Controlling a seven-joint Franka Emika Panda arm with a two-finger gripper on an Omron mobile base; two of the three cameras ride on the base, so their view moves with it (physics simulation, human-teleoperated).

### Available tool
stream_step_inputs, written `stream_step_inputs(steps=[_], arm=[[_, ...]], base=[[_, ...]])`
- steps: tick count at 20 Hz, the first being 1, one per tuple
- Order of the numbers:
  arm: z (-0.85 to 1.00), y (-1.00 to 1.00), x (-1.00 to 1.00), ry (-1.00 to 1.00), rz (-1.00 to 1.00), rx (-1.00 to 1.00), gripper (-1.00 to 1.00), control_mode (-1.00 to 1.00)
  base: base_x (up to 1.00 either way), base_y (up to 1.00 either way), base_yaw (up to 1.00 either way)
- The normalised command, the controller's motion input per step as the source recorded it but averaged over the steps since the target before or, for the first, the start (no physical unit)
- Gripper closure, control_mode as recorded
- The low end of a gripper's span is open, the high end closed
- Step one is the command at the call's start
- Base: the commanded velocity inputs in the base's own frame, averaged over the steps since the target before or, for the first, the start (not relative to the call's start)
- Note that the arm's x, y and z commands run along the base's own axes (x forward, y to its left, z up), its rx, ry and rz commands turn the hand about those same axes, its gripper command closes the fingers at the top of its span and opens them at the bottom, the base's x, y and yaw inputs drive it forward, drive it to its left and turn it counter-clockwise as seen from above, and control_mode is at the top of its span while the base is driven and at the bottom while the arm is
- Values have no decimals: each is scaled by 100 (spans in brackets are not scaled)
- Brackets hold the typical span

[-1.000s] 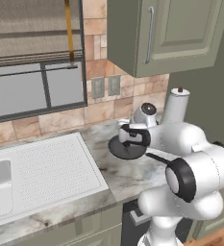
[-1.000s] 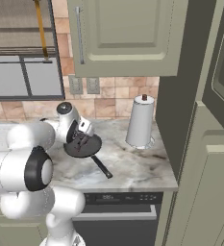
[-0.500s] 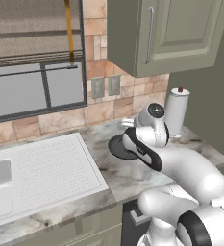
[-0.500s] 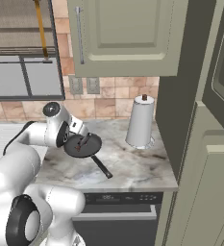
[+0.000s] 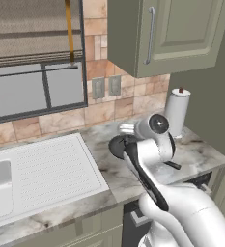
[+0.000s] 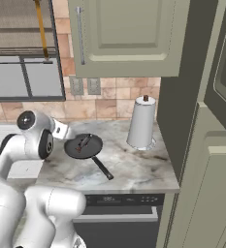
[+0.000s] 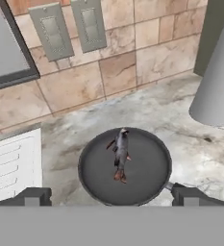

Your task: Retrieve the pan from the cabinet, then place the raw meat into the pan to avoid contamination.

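Since a second ago the white arm has swung away from above the pan: in the left base view its wrist now sits at frame centre, in front of the pan, and in the right base view the hand has drawn back to the left of the pan, at the left of the frame. The end effector stands fully open with nothing between its two dark fingertips, which rise at the bottom corners of the hand view.

The round, shallow, dark grey-black frying pan rests on the marbled grey table, its thin black handle pointing toward the lower right of the right base view. The small dark grey-brown raw fish lies inside the pan, near its middle, lengthwise up and down in the hand view.

To the right of the pan, apart from it, stands the white paper-towel roll with a dark cap. The white ribbed sink drainboard fills the left of the left base view. Two grey wall outlets sit on the tan tiled backsplash at the top of the hand view
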Motion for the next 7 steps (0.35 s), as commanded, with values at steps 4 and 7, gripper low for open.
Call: stream_step_inputs(steps=[4,7], arm=[[37,24,-56,-14,-2,-7,-100,-100],[36,26,-53,-13,-2,-7,-100,-100]], base=[[0,0,0],[0,0,0]])
